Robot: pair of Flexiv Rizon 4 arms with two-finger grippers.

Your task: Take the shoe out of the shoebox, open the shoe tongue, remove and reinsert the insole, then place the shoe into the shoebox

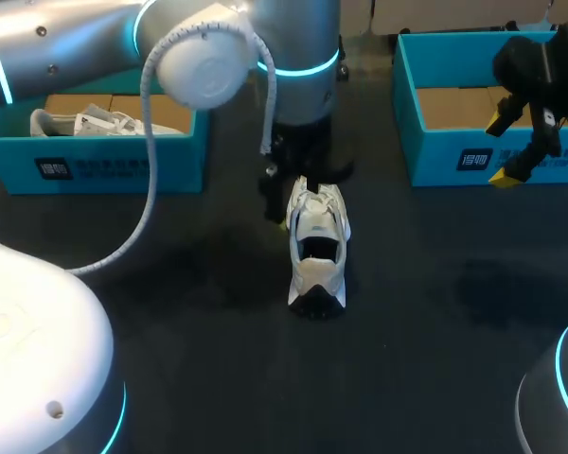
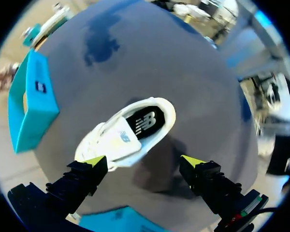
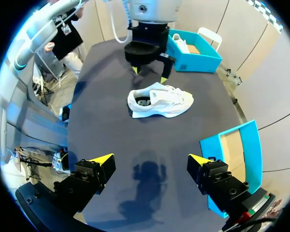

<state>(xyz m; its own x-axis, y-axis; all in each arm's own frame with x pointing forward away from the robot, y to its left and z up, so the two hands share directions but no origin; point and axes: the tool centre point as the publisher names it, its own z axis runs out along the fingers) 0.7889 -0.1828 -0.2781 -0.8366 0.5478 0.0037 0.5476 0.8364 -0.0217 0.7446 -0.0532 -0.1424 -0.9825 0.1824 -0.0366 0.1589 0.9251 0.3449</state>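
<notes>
Hovering wide and empty over the shoe (image 1: 317, 248) on the tabletop (image 1: 218, 331), the left hand (image 2: 144, 162) should next pull the tongue (image 2: 120, 139) open, I judge; the right hand (image 3: 150, 158) is also wide.

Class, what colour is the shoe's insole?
The insole is black; left wrist view shows it best.

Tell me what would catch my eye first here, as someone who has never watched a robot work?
A white sneaker stands alone in the middle of the dark table, with the left gripper open just above its toe end. At the far side, the left teal shoebox holds another white shoe, while the right gripper hangs open by the front of the right teal shoebox.
</notes>
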